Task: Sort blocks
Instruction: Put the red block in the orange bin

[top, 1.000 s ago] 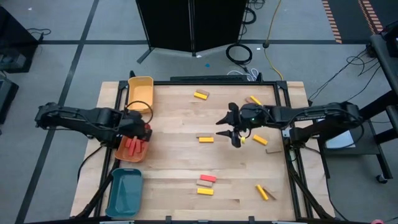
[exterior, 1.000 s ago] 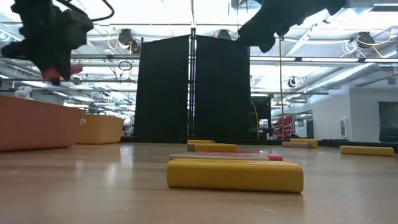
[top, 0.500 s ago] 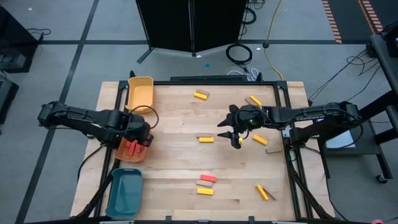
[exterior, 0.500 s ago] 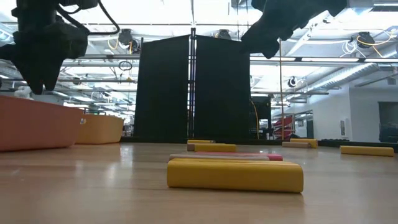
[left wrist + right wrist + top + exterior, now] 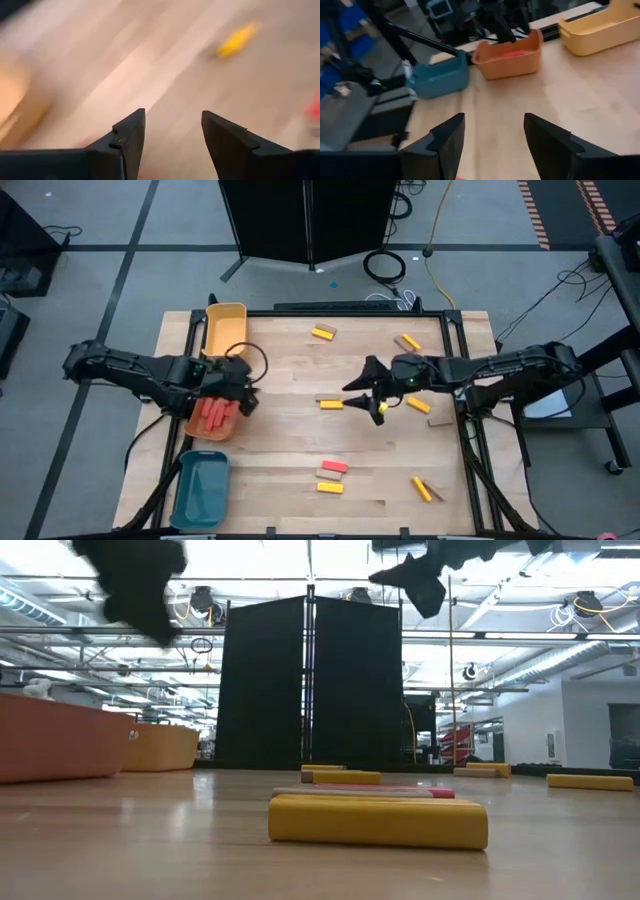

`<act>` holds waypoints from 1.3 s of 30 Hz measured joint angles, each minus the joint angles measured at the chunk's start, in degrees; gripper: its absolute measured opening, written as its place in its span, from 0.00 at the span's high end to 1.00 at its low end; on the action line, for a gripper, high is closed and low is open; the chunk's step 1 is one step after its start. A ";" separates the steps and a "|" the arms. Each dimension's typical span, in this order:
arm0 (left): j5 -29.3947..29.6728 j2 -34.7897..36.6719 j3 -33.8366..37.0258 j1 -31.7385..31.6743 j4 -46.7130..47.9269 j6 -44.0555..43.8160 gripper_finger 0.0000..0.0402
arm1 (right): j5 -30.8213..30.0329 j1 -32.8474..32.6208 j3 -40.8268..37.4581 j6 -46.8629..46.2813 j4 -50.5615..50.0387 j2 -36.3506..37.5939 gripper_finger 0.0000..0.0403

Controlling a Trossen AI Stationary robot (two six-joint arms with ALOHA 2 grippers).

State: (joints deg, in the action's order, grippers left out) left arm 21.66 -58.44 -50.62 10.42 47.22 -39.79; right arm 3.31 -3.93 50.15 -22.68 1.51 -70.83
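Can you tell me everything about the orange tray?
The orange tray is a small open box with raised walls, plastic-looking. It sits upright at the table's left edge, between the yellow tray and the teal tray. Red blocks lie inside. The left end effector, open and empty, hangs over its inner edge, partly hiding it.

table (image 5: 290, 450): pale wood, smooth | trays (image 5: 226, 326): plastic (matt) | blocks (image 5: 378, 821): painted wood

Both arms are dark, slender and jointed, each ending in two black wedge-shaped fingers (image 5: 131, 131). A thin black cable loops just behind the left claw (image 5: 243, 394).
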 joint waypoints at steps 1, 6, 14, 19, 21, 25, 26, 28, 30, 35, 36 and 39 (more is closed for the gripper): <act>0.01 -0.04 0.27 1.08 -5.86 5.26 0.52 | 0.00 -0.86 0.00 -1.10 0.35 -0.01 0.51; -1.93 -3.95 2.12 5.04 -28.98 22.57 0.52 | -0.02 -5.94 0.00 -8.33 -2.33 -0.35 0.51; -9.31 -19.91 2.22 8.19 -45.13 34.36 0.52 | -0.46 -16.66 0.00 -7.27 -4.64 -7.25 0.51; -9.35 -30.12 2.24 9.95 -57.81 36.83 0.52 | -0.49 -19.99 0.00 -1.67 -4.61 -17.28 0.51; -9.38 -33.18 2.24 10.43 -60.07 37.65 0.52 | -0.53 -20.23 0.00 -2.46 -4.19 -21.25 0.51; -9.39 -37.90 2.25 10.30 -62.31 37.62 0.52 | -4.86 -20.95 0.00 -5.11 -2.44 -26.84 0.51; -9.39 -38.85 2.29 10.23 -63.02 37.80 0.52 | -7.21 -21.45 0.00 -5.04 -1.79 -27.94 0.51; -9.41 -40.38 2.30 10.33 -65.91 38.71 0.52 | -10.50 -22.49 0.00 -4.25 0.48 -29.85 0.51; -9.45 -41.05 2.30 10.35 -67.76 38.75 0.52 | -11.95 -23.33 0.00 -4.02 2.95 -31.14 0.51; -9.43 -41.22 2.30 10.33 -67.67 38.77 0.52 | -15.85 -25.51 0.00 -4.30 7.47 -32.07 0.51; -9.43 -41.22 2.30 10.33 -67.58 38.71 0.52 | -17.59 -25.97 0.00 -4.79 7.44 -32.09 0.51; -9.46 -41.24 2.30 10.38 -67.63 38.67 0.52 | -23.28 -27.36 0.00 -5.45 6.94 -32.09 0.51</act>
State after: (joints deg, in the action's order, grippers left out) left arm 12.21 -99.68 -48.31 20.80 -20.40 -1.13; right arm -19.97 -31.29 50.15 -28.13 8.46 -102.91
